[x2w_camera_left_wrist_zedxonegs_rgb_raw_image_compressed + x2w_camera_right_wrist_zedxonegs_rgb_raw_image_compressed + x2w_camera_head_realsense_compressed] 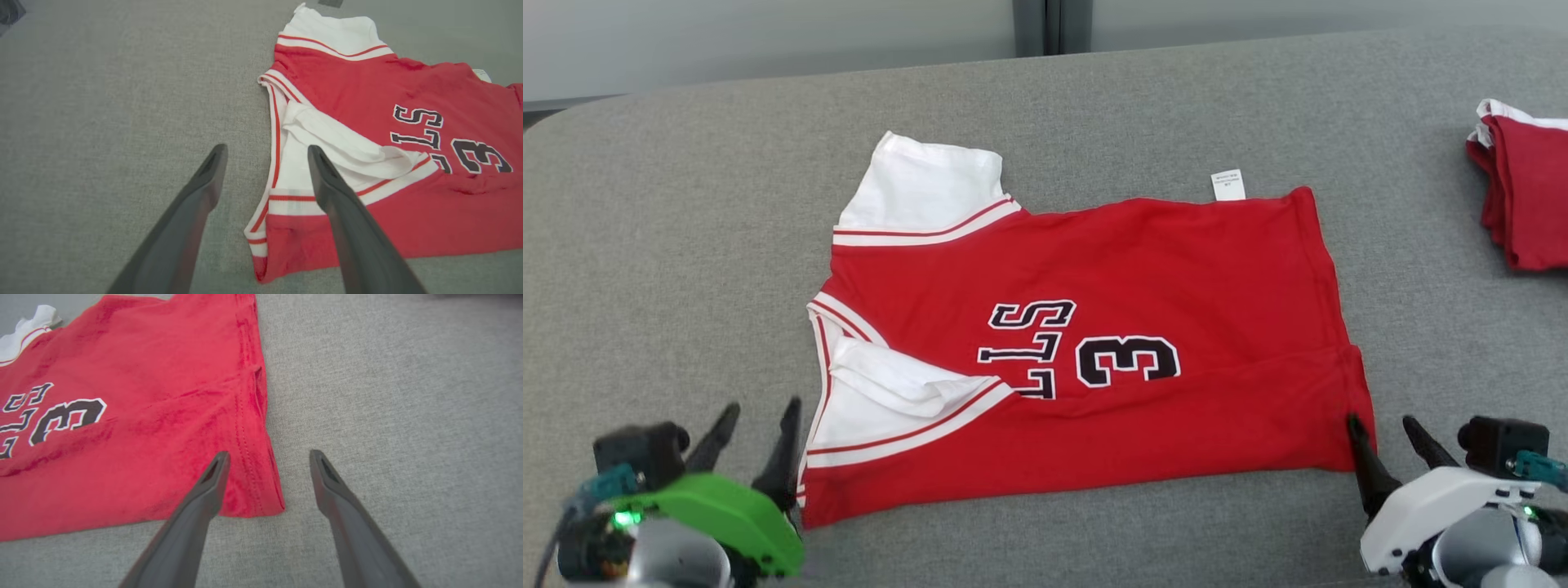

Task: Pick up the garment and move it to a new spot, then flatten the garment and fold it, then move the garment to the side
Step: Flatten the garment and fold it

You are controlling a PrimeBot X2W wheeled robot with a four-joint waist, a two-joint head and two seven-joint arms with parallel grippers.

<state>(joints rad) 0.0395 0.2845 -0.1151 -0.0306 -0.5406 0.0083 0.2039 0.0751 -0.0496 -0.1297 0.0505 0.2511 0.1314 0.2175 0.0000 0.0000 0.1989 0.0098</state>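
While the red jersey lies sideways in the middle of the grey counter, the left tool at 8 o'clock and the right tool at 4 o'clock stand wide and empty at its near corners. Trouble spot: the white sleeve at 8 o'clock is bunched, so another fold could trap that wrinkle.

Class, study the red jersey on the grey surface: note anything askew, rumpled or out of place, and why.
The jersey lies flat, but its near white sleeve is bunched and flipped onto the red front, up against the lettering. A white label pokes out past the far edge.
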